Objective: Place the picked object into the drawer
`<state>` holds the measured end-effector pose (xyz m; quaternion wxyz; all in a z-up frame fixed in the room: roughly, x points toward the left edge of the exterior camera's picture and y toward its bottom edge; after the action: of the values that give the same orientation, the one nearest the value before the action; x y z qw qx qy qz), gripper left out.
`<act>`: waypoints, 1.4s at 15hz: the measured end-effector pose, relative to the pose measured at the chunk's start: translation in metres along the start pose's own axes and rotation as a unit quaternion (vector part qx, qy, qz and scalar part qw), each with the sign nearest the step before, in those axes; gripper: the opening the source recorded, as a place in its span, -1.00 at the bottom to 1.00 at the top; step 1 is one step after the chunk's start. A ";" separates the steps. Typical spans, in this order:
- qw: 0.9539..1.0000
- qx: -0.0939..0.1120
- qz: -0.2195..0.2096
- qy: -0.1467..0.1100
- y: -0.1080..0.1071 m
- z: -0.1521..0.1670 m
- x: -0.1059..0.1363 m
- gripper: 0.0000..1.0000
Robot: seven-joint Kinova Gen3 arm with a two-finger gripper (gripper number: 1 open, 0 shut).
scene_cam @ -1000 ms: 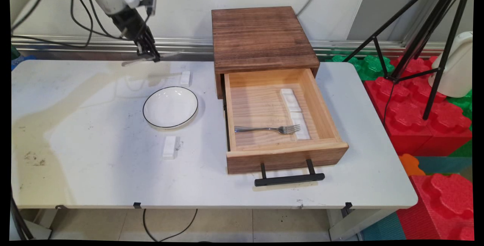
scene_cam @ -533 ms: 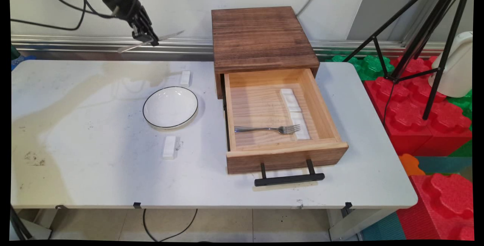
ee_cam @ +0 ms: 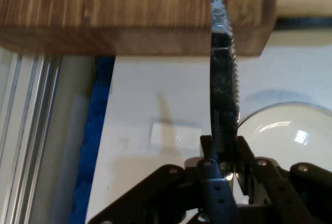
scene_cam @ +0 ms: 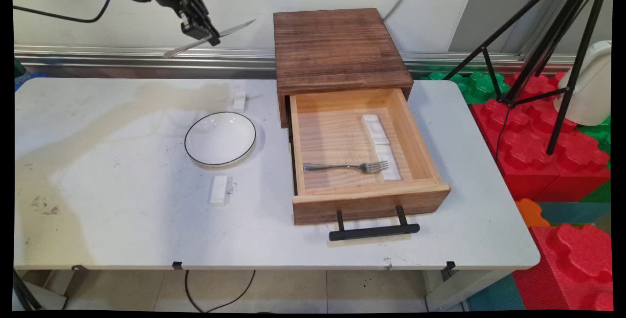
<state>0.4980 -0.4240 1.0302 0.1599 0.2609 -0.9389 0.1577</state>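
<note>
The gripper pinches a knife mid-length, high above the bench's far edge (blade tip toward the drawer box); the plate lies below, the open drawer well right.

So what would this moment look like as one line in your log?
tool: shut on knife, high above table | plate: on table below | drawer: open, fork inside

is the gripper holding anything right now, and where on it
Yes. The gripper is shut on a serrated table knife, gripped about midway along it, so blade and handle stick out to either side, high above the table.
</note>
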 end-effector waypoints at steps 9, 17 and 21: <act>0.998 -0.024 0.005 0.052 0.061 -0.013 0.075 -1.00; 0.995 -0.044 0.008 0.090 0.096 0.017 0.142 -1.00; 0.994 -0.050 0.012 0.100 0.109 0.048 0.172 -1.00</act>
<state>0.2890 -0.4292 1.0292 0.2643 0.2237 -0.9280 0.1376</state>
